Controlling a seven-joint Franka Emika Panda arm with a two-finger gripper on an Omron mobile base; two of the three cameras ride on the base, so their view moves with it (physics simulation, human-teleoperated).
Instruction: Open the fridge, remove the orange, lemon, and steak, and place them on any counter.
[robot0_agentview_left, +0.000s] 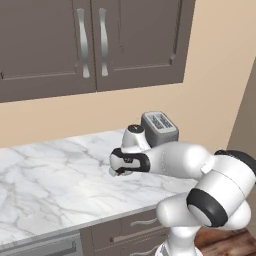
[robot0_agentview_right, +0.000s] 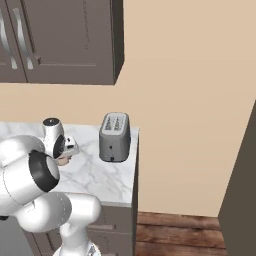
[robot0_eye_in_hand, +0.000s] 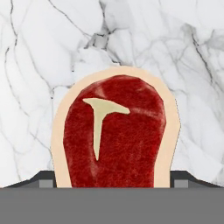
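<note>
The steak (robot0_eye_in_hand: 116, 131), a red slab with a pale fat rim and a T-shaped bone mark, sits between my fingertips (robot0_eye_in_hand: 46, 181) in the hand view, its rim meeting both tips. My gripper (robot0_eye_in_hand: 113, 181) is shut on it across its width and points down at the white marble counter (robot0_eye_in_hand: 35, 65). From the left base view the gripper (robot0_agentview_left: 116, 170) hangs low over the counter (robot0_agentview_left: 50, 180), just in front of the toaster. A pinkish edge of the steak (robot0_agentview_right: 62, 161) peeks out under the gripper (robot0_agentview_right: 65, 157) in the right base view. Whether the steak touches the marble I cannot tell.
A silver toaster (robot0_agentview_left: 159, 127) stands at the counter's back right corner, close behind the hand, also seen as the toaster (robot0_agentview_right: 115, 137). Dark brown wall cabinets (robot0_agentview_left: 90, 45) hang overhead. The counter (robot0_agentview_right: 127, 165) ends just right of the toaster. Bare marble stretches to the left.
</note>
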